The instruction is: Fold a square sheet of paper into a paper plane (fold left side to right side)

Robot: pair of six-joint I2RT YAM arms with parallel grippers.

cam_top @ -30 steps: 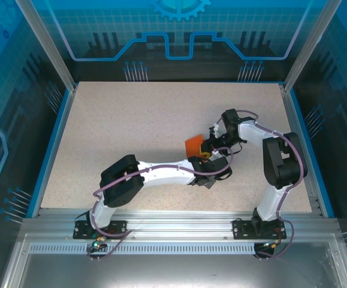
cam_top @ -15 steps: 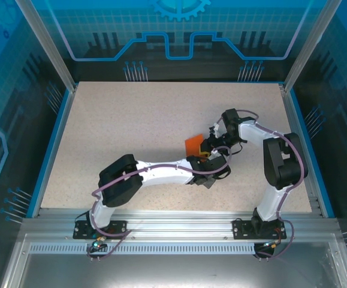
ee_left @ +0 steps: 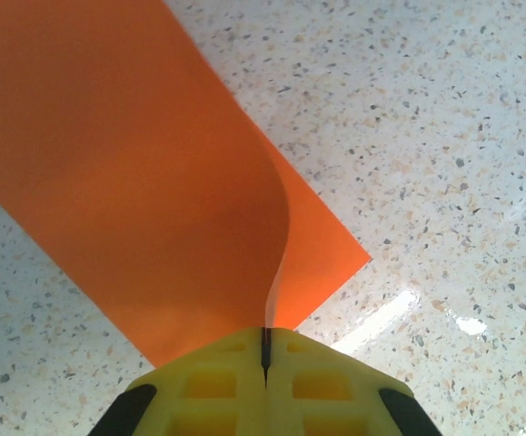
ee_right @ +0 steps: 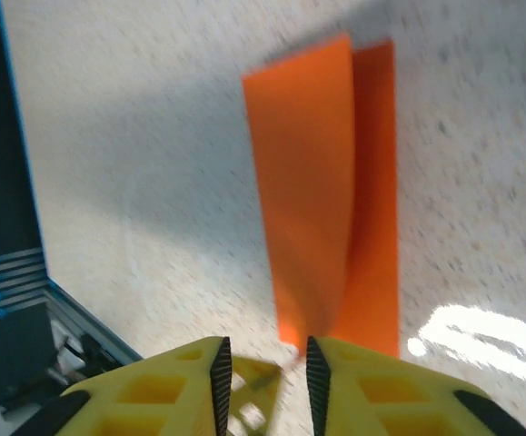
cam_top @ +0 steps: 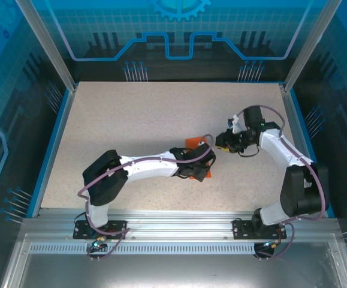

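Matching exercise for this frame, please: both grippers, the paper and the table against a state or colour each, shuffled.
Things:
1 left gripper
2 right gripper
3 square sheet of paper
4 table

States:
a speckled beige
b orange, doubled over
c shut on a paper edge
d jaws slightly apart

Pairs: 1-c, 2-d, 3-b, 4-a

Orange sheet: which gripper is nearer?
Left. The left gripper is shut on an edge of the orange sheet; the right gripper sits to its right in the top view, jaws apart, not touching it.
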